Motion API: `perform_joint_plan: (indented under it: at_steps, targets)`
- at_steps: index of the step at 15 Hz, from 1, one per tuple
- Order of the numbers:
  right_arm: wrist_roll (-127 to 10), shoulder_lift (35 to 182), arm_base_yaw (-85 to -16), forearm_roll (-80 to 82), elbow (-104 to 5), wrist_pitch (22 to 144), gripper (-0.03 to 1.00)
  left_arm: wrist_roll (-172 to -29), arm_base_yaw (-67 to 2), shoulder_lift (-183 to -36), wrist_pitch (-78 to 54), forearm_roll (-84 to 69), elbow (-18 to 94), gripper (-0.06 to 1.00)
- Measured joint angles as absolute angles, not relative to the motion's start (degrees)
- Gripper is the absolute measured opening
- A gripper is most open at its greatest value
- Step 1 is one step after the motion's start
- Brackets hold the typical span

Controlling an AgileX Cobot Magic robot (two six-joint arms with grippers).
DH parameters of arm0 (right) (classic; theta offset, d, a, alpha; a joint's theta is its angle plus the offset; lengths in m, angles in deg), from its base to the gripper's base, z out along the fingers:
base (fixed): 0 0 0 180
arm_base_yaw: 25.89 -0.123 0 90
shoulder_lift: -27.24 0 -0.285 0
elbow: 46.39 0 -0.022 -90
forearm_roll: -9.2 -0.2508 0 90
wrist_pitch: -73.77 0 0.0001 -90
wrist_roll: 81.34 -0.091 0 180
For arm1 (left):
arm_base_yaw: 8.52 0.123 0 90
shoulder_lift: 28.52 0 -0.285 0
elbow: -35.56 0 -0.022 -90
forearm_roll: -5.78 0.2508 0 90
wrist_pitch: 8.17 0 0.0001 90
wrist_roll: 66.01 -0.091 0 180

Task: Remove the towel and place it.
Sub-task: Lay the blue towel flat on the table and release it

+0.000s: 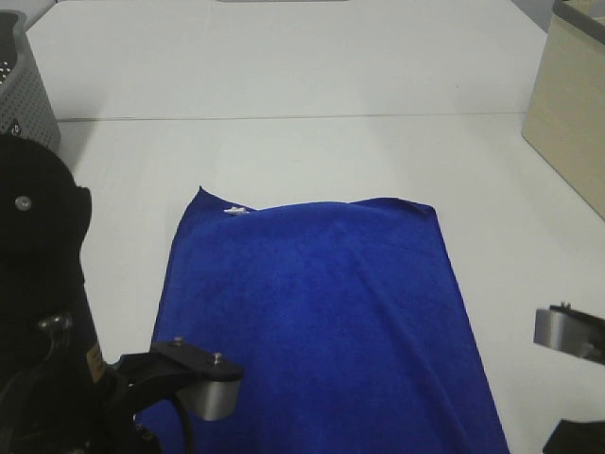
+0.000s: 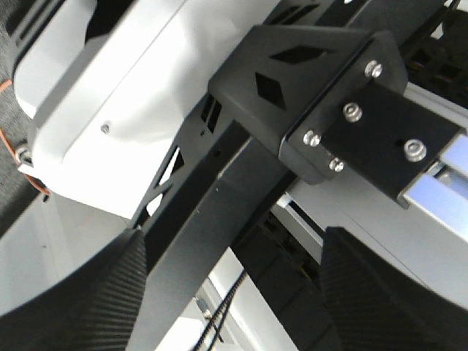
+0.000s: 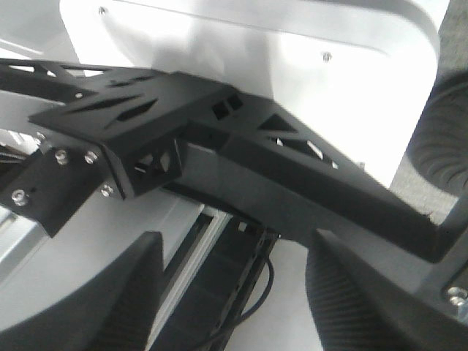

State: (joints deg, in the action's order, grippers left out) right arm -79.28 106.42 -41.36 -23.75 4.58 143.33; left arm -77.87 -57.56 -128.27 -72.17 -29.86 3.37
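Left wrist view: the left end effector is released, its two dark textured fingers standing wide apart with nothing between them but the robot's own frame behind. The right wrist view gives the same reading for the right end effector: its fingers are spread and empty, and that camera too looks at the frame rather than at the work.

In the exterior high view, only parts of the left arm and right arm show, at the near-left and near-right corners of the counter. Between them lies the towel, spread flat across the middle of the counter and running off view at the near edge. The left arm overlaps its near-left part in this view; contact cannot be told. Its small white tag sits at its far-left corner. A grey perforated basket stands at the far-left corner and a pale wooden box along the right edge, both well apart from the towel.

With neither end effector on the towel, I judge no carrying is under way. Whether this flat lie is the starting position or the finished placement, these pictures do not settle. If it is the start, grasp, lift and placement are all left.
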Motion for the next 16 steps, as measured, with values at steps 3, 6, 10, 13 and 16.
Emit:
perform_joint_plan:
  at_steps: [3,6,10,13,16]
  targets:
    - [-79.3,106.6,-41.4,-16.5,-5.4,143.4,0.58,-77.3,-57.6,-128.3,-72.2,-26.8,8.0,0.65]
    - [-83.9,108.1,-41.3,-2.0,-17.7,143.4,0.58,-70.6,-55.5,-128.3,-72.3,-15.0,13.8,0.65]
    - [-85.4,115.2,-38.5,0.7,-26.1,142.6,0.57,-69.0,-40.5,-128.3,-70.6,-10.8,19.5,0.65]
    - [-80.4,121.5,-30.5,-7.0,-32.7,139.6,0.52,-71.0,-29.9,-128.3,-68.8,-10.8,24.0,0.65]
    - [-73.0,127.4,-26.9,-10.8,-38.2,139.5,0.51,-72.8,-22.7,-128.7,-66.6,-10.9,26.1,0.65]
